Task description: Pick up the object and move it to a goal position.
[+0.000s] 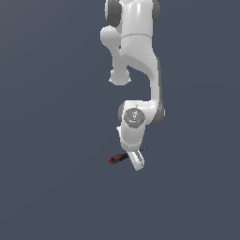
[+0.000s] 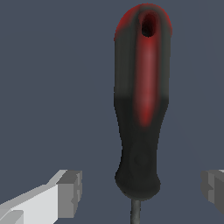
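Between the tool's (image 2: pixel 140 192) fingers: screwdriver (image 2: pixel 141 109).

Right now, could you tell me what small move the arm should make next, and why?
Probably close the pincer. In the wrist view its two fingers stand open on either side of the screwdriver, flanking the base of the handle with gaps on both sides, so nothing is gripped yet. The exterior view shows the pincer down at the tool's level, so closing seems the likely step before lifting.

screwdriver (image 2: pixel 142 109): red-and-black handle, dark shaft | pincer (image 2: pixel 140 190): white, grey pads | ground: slate-blue
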`<state>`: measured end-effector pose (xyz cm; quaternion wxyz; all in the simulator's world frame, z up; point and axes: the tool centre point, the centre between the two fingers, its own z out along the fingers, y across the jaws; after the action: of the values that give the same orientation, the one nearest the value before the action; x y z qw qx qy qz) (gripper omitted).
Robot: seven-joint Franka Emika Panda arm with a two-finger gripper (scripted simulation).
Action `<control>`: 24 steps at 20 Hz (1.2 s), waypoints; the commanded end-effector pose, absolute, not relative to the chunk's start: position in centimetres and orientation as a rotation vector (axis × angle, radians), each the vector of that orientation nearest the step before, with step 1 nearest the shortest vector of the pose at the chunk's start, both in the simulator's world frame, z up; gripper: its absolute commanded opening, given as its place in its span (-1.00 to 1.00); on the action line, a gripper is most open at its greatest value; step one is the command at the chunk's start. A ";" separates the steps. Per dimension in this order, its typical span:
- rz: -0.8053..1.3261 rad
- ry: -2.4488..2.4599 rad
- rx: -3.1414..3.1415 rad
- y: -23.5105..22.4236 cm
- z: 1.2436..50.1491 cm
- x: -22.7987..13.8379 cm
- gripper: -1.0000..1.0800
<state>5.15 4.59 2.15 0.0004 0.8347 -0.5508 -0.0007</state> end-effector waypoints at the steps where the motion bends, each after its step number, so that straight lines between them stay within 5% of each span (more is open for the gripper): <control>1: 0.000 -1.731 2.622 4.6 1.5 5.2 0.92; 4: 0.000 -1.731 2.622 4.6 1.5 5.3 0.92; 5: 0.000 -1.731 2.622 4.6 1.5 5.3 -1.00; 24: 0.000 -1.731 2.622 6.0 3.8 5.0 -1.00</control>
<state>5.04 5.53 3.02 0.0008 0.8344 -0.5512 -0.0009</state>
